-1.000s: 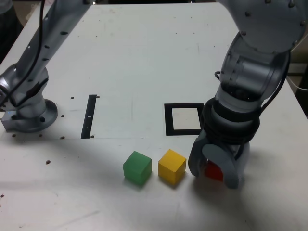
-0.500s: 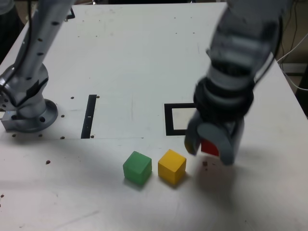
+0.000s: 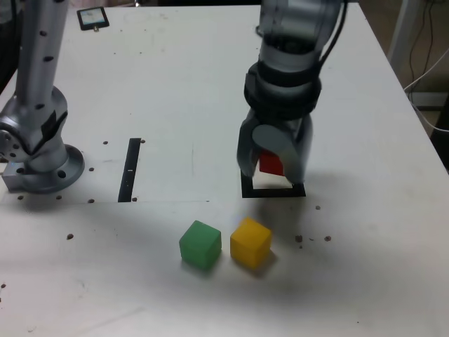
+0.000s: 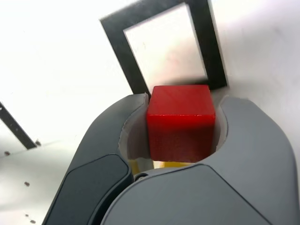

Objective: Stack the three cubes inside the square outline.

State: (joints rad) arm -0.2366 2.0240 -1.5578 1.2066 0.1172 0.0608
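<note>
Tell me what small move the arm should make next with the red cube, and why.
Probably lower it straight down, nudging toward the frame's centre first. The tool is shut on the red cube, held above the square outline, whose white centre is bare; the wrist view shows the cube over the frame's near edge. The green cube and yellow cube wait on the table.

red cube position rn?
The red cube is clamped in the gripper, held over the square outline in the exterior view; the wrist view shows it not yet set down. The yellow cube and green cube sit nearer the camera.
</note>
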